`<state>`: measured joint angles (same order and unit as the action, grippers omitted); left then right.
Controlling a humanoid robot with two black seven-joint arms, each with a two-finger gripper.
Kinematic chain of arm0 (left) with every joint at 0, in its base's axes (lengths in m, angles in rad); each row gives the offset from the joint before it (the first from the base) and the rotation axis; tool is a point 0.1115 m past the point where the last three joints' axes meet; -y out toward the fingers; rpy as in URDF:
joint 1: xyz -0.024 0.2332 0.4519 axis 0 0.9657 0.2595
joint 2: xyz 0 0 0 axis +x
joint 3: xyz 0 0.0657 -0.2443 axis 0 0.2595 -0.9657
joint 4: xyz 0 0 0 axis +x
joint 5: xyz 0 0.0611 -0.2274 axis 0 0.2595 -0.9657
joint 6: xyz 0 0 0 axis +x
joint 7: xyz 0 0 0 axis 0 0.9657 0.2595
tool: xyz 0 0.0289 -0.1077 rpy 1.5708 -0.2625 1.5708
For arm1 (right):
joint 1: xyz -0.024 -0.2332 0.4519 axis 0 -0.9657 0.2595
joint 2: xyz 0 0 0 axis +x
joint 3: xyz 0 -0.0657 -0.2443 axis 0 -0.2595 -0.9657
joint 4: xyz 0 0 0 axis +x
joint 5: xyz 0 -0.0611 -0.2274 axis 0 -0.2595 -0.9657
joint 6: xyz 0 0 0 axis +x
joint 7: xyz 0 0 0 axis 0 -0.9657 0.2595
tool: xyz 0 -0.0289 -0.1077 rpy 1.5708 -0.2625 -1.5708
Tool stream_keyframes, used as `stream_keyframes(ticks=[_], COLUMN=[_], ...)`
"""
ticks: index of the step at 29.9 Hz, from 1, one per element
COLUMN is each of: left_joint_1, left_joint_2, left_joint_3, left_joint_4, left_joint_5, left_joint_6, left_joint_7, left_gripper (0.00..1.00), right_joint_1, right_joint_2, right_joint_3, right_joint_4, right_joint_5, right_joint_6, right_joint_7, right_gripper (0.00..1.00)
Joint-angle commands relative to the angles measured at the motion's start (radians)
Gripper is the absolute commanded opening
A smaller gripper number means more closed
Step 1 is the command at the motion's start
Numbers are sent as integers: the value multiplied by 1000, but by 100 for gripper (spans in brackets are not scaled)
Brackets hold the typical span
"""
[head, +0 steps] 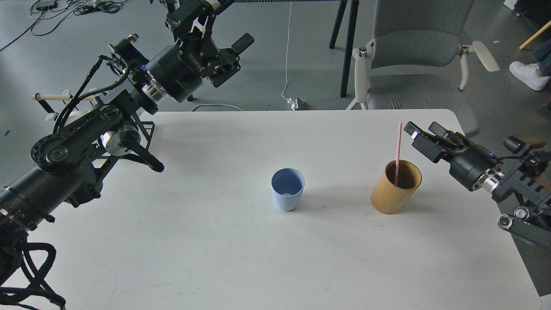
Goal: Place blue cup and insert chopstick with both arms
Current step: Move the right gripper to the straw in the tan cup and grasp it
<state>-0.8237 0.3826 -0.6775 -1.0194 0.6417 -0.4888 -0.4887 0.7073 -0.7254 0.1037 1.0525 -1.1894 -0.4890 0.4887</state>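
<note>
Upright near the middle of the white tabletop (215, 241): blue cup (287, 189). Well to its right, pink chopstick (398, 148) standing in bamboo cup (396, 187) — right tool (419, 134) just beside, spread. Left tool (230, 58), marked ROBOTIQ, raised off the far edge — spread, holding nothing.

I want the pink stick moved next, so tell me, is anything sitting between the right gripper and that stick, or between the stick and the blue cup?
Nothing visible. The right gripper is open just right of the pink stick, which stands in the bamboo cup. Only bare table lies between that and the empty blue cup.
</note>
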Motion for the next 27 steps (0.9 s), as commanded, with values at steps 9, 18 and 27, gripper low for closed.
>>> stream_keyframes(ticks=[9, 18, 27], left_joint_1=[31, 47, 49], left_joint_2=[-5, -4, -7], left_joint_3=[-1, -2, -1], left_joint_4=[5, 5, 13], left_joint_5=[-1, -2, -11], left_joint_6=[0, 0, 0], left_joint_7=[0, 0, 0], left_gripper=[94, 94, 94], right_joint_1=[1, 11, 11], right_joint_2=[132, 127, 121], right_joint_3=[-24, -27, -29], right_joint_4=[-75, -83, -80], right_joint_5=[-2, -1, -2], right_joint_6=[0, 0, 0], right_joint_7=[0, 0, 0], right_gripper=[63, 37, 21])
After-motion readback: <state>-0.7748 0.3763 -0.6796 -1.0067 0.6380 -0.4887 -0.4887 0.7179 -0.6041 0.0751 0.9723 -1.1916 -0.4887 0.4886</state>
